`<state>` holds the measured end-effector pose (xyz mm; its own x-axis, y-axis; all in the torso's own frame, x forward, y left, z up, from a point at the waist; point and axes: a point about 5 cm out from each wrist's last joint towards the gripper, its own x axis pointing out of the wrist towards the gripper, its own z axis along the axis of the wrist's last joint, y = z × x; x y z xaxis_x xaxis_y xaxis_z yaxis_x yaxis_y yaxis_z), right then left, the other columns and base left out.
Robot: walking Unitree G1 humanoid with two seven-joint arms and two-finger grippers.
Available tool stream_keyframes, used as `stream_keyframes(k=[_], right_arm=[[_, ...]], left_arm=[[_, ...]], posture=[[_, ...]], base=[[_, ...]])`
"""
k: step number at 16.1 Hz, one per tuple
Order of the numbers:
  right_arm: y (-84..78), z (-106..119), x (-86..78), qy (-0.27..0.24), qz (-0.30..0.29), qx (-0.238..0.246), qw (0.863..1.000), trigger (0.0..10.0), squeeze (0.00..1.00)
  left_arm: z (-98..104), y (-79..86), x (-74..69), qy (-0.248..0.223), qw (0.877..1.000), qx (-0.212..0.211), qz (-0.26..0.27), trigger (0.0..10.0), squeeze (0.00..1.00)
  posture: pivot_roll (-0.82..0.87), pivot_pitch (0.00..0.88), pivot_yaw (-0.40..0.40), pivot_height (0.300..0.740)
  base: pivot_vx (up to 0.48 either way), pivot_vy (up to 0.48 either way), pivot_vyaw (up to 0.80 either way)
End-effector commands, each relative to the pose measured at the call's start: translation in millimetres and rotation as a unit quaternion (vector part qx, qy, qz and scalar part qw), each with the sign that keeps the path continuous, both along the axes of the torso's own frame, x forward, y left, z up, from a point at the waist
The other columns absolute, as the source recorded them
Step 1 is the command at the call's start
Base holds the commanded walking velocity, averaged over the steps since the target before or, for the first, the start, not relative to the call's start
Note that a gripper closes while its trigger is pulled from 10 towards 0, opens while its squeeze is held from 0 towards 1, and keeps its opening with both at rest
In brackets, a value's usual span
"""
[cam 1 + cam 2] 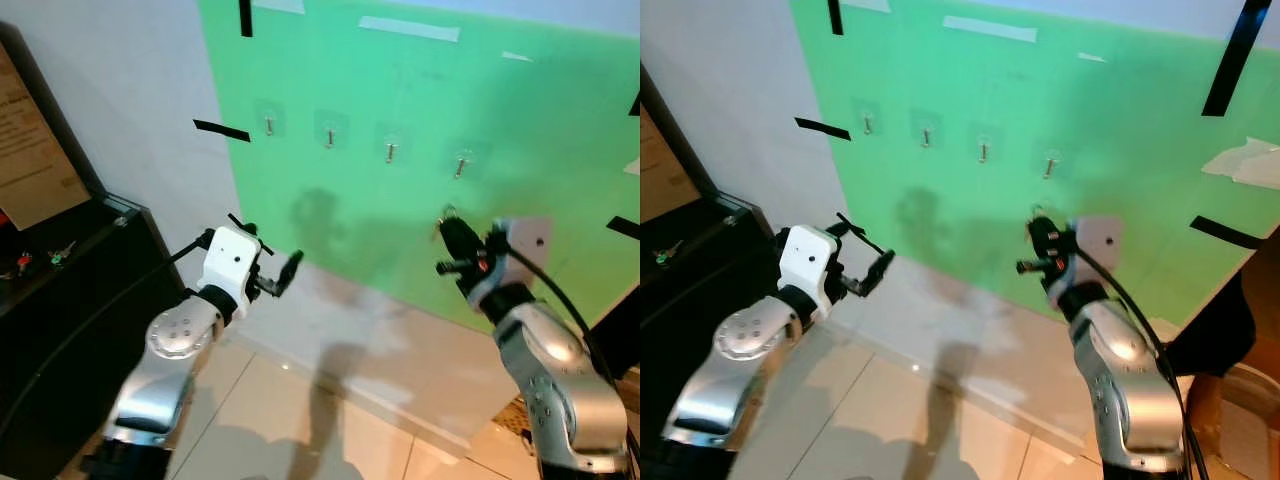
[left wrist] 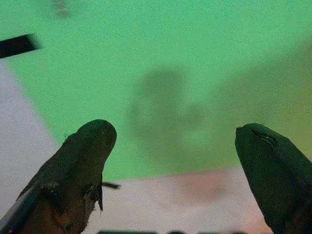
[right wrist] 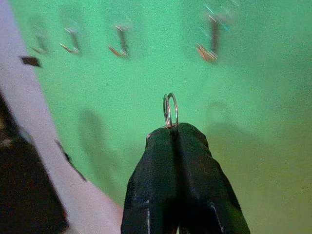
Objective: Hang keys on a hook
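Note:
Several small metal hooks are stuck in a row on the green wall panel; the rightmost hook is the one closest above my right gripper. That gripper is shut on a silver key ring, which sticks out past the fingertips a little below the hook. The keys themselves are hidden. My left gripper hovers open and empty at the panel's lower left corner, its fingers spread wide.
A black cabinet stands at the left with small tagged keys on top and a brown board leaning behind it. Black tape strips mark the wall. Pale tiled floor lies below.

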<state>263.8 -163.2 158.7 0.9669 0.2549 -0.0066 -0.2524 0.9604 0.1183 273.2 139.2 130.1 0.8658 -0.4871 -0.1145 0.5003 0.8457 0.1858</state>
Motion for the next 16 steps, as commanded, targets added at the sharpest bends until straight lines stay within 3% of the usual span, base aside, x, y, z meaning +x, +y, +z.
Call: stream_keyframes(k=[1,4,8,16], right_arm=[[3.6,7.2,1.8,-0.008,0.021,0.011,1.0,10.0,0.0],[9.6,12.1,5.5,-0.012,0.044,0.025,0.999,10.0,0.0],[7.4,26.7,16.3,-0.041,0.029,0.052,0.997,10.0,0.0],[-4.0,28.2,23.6,-0.032,-0.021,0.112,0.993,10.0,0.0]], left_arm=[[5.2,-5.3,-3.3,0.005,0.999,-0.004,-0.043,10.0,0.0],[10.8,-7.5,-8.7,0.015,0.995,-0.003,-0.097,10.0,0.0],[18.1,-16.7,-20.1,0.037,0.982,-0.027,-0.183,10.0,0.0],[20.9,-19.5,-24.2,0.056,0.973,-0.034,-0.22,10.0,0.0]], posture=[[-0.05,0.0,0.028,0.74],[-0.05,0.0,0.029,0.74],[-0.05,0.0,0.037,0.74],[-0.05,0.0,0.051,0.74]], base=[[0.0,0.0,0.0],[0.0,0.0,0.0],[0.0,0.0,0.0],[0.0,0.0,0.0]])
